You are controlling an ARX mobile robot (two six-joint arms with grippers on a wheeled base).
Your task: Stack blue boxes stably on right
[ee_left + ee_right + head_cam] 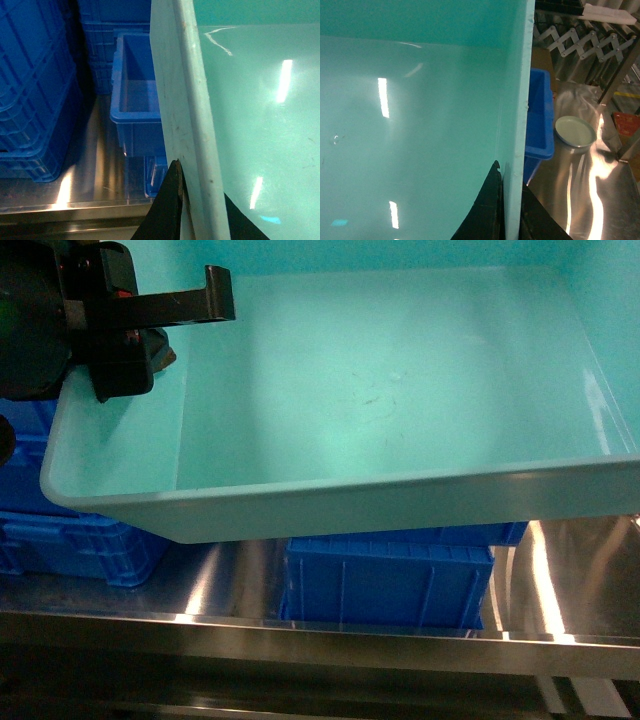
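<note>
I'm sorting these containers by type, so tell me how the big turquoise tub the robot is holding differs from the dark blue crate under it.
The turquoise tub is pale, with smooth plain walls; the blue crate is royal blue with ribbed sides. The tub is held up, clamped at both side walls; the crate rests on the steel table. The tub looks much wider. Both are open-topped, rectangular and empty as far as visible.

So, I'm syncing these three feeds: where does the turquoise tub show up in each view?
Head: the turquoise tub fills the upper frame, held above a royal-blue crate, with the left gripper on its left rim.
Left wrist: its left wall and inside take the right half.
Right wrist: its inside fills the left, its right wall runs down the middle.
Shared landmark: the steel table below, seen in all three.
</note>
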